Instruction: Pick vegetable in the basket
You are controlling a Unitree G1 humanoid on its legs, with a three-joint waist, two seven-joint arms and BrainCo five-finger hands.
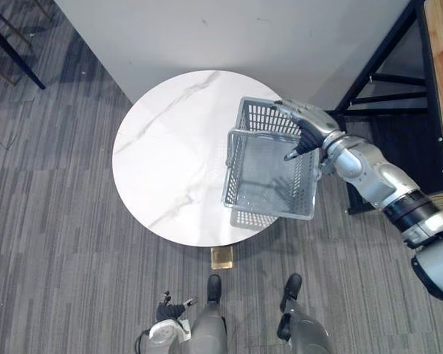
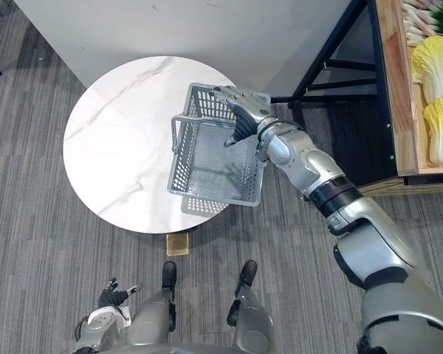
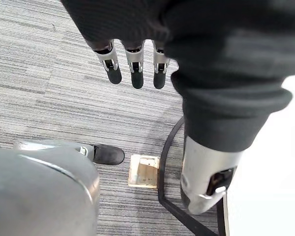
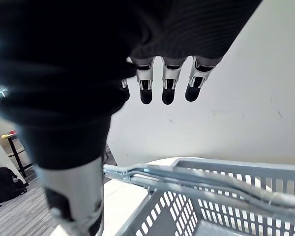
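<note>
An empty grey plastic basket (image 1: 237, 171) stands on the right side of a round white marble table (image 1: 170, 147), overhanging its edge, handles raised above the rim (image 4: 211, 179). My right hand (image 1: 306, 125) hovers open over the basket's far right corner, fingers (image 4: 168, 91) straight and holding nothing. Pale yellow-green cabbages (image 2: 437, 70) lie in a wooden shelf crate (image 2: 393, 88) at the far right, well away from the hand. My left hand (image 1: 170, 310) hangs low beside me, open, fingers (image 3: 135, 73) straight over the carpet.
A black metal shelf frame (image 1: 376, 70) stands right of the table, close to my right arm. A pale wall panel (image 1: 244, 29) rises behind the table. Grey carpet surrounds it, with a small brown floor plate (image 1: 222, 257) under the near edge.
</note>
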